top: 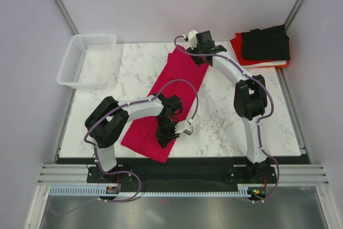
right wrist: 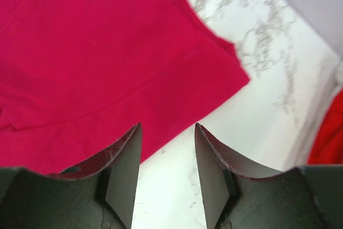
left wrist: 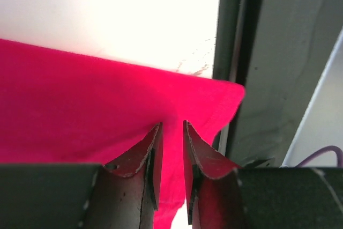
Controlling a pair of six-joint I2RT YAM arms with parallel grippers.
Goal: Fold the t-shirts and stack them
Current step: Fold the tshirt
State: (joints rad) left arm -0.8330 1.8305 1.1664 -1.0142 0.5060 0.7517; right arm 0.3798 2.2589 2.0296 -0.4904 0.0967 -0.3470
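Observation:
The crimson-pink t-shirt lies as a long folded strip, slanting from the far middle of the marble table to the near left. My left gripper is at its near end. In the left wrist view the jaws are nearly together, with the pink cloth lying beneath the fingertips. My right gripper is at the far end. Its jaws are open and empty, straddling the shirt's edge above the marble.
A stack of folded shirts sits at the back right corner, black on top, white and orange-red beneath; its orange-red edge shows in the right wrist view. A white mesh basket stands at the back left. The table's dark front edge is close to my left gripper.

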